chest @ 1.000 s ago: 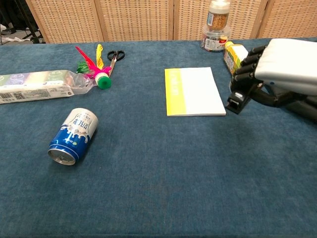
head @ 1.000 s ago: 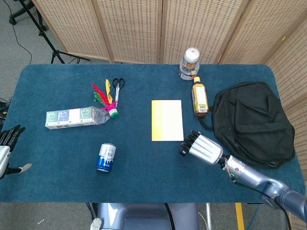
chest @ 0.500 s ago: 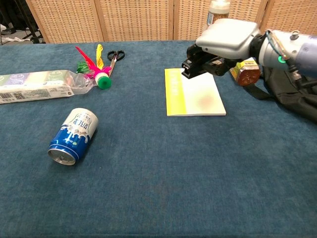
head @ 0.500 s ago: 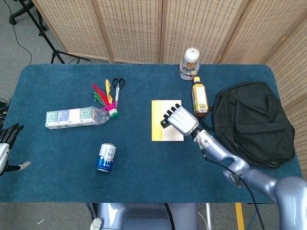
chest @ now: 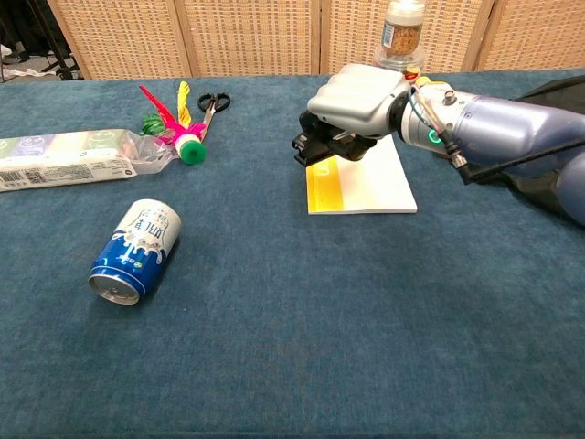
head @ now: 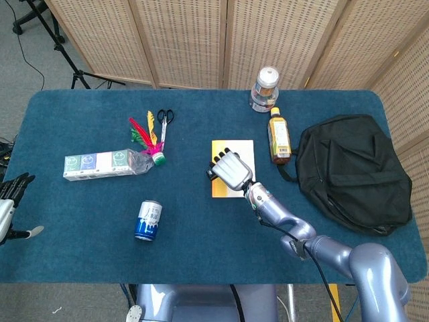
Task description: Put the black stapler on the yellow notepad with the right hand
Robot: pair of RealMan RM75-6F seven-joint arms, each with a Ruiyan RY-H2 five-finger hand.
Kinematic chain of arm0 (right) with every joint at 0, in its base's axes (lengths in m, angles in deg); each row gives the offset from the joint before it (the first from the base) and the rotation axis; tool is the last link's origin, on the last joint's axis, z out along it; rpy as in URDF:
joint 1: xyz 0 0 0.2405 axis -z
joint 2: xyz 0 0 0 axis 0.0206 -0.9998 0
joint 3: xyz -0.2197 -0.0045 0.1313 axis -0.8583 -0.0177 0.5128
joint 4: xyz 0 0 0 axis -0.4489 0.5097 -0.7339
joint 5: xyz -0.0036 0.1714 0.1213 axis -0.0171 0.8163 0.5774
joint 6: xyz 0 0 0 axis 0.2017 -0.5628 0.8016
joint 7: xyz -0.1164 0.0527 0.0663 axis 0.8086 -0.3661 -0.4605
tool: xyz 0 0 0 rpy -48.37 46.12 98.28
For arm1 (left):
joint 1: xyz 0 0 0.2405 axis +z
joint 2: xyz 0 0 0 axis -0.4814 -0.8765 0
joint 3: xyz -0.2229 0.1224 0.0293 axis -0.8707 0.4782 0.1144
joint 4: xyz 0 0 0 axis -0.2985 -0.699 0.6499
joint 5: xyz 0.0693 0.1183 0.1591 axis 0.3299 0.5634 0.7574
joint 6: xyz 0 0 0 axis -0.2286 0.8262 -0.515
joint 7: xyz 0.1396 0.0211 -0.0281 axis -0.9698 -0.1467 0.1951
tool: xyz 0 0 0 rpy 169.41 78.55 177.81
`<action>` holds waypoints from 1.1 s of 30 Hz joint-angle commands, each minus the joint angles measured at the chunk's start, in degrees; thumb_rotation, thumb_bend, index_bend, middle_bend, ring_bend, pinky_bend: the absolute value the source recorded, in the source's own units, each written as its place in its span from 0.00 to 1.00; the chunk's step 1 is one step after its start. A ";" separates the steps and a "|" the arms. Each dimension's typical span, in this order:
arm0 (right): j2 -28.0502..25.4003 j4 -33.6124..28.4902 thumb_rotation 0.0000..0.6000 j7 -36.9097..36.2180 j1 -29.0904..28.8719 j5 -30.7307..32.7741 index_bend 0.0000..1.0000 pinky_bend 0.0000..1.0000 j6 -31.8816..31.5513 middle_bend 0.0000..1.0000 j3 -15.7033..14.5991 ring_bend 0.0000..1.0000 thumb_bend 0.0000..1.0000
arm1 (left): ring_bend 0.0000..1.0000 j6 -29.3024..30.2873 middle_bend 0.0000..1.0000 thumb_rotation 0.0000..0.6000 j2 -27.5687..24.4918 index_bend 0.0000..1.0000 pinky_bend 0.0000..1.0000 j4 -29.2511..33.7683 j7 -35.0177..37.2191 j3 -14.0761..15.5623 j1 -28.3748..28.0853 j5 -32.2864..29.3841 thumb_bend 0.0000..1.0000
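Note:
The yellow notepad (head: 245, 153) (chest: 367, 179) lies flat at the table's middle. My right hand (head: 230, 170) (chest: 357, 99) hovers over the pad's yellow left edge, palm down, with its fingers curled around the black stapler (head: 210, 174) (chest: 310, 149). Only the stapler's dark end pokes out under the fingers, just above the pad's left side; I cannot tell if it touches the pad. My left hand (head: 9, 201) hangs off the table's left edge in the head view, fingers spread and holding nothing.
A blue can (head: 147, 220) (chest: 135, 250) lies on its side at front left. A tissue pack (head: 100, 163), a feathered shuttlecock (head: 145, 135) and scissors (head: 163, 123) sit at the left. A tea bottle (head: 278, 138), a jar (head: 266, 87) and a black bag (head: 352, 171) stand to the right.
My right hand carried the stapler leftward from the table right of the notepad, across the pad, to its left edge. The left hand stayed put.

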 commanded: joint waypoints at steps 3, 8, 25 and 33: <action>1.63 1.82 1.00 0.26 0.55 1.40 0.56 0.38 -0.23 0.51 -1.18 0.43 0.88 | 0.00 -0.06 0.00 1.00 -0.02 0.00 0.00 -0.15 0.10 0.03 0.01 -0.03 0.00; 2.98 3.42 1.00 -0.40 0.94 1.11 0.56 0.38 -1.49 0.52 -2.59 0.43 0.88 | 0.00 -0.05 0.00 1.00 0.14 0.00 0.00 -0.03 -0.51 0.08 -0.06 0.08 0.00; 0.30 -0.14 1.00 6.15 2.45 6.78 0.00 0.06 1.44 0.00 -3.08 0.00 0.62 | 0.00 0.38 0.00 1.00 -0.02 0.00 0.00 0.12 -0.36 0.27 0.22 0.34 0.00; -11.39 -22.59 1.00 9.03 8.55 4.18 0.00 0.01 -12.48 0.00 -2.40 0.00 0.61 | 0.00 0.92 0.00 1.00 -0.38 0.00 0.00 0.08 0.70 0.44 0.39 1.22 0.00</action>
